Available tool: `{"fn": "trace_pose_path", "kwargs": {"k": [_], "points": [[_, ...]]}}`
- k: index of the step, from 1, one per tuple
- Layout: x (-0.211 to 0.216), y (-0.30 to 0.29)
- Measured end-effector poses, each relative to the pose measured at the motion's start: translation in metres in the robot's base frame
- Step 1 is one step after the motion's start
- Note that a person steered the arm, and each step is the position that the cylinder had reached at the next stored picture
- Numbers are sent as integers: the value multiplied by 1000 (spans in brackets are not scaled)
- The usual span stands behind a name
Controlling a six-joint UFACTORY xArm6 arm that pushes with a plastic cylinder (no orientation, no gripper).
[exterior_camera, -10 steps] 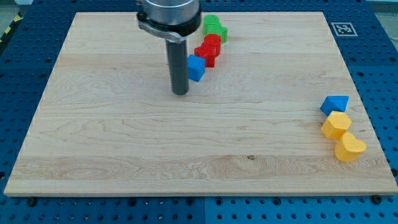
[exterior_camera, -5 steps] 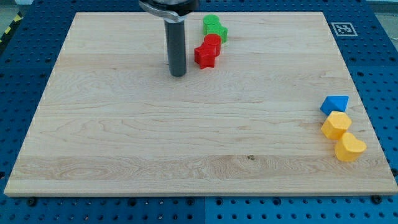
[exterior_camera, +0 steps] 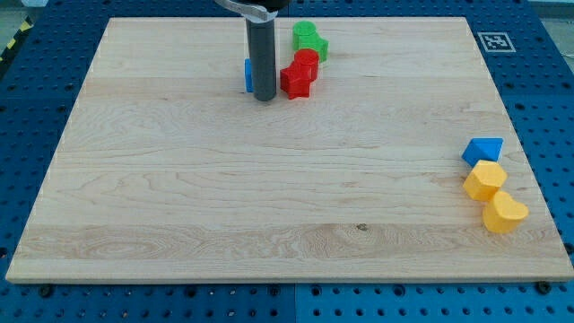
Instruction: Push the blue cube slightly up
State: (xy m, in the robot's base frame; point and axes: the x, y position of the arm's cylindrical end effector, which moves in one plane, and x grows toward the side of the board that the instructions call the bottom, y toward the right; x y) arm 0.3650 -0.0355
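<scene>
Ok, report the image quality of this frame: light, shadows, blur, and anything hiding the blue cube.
Camera view: even, soft light, no glare on the board; only faint shadows under the blocks. Focus looks sharp throughout, no motion blur on the rod. My tip stands in front of the blue cube, leaving only a sliver visible at the rod's left edge.

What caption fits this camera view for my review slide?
Rod with my tip at the bottom edge of a mostly hidden blue cube, left of two red blocks, on a wooden board.

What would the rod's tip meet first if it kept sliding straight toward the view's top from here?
Probably the blue cube: my tip sits just below it and the rod hides most of it. Whether they already touch is unclear.
</scene>
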Motion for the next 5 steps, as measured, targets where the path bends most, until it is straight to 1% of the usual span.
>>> {"fn": "trace_pose_path", "kwargs": {"k": [1,2,4,5], "points": [[-8,0],[-25,0],[-85,0],[-104,0]]}}
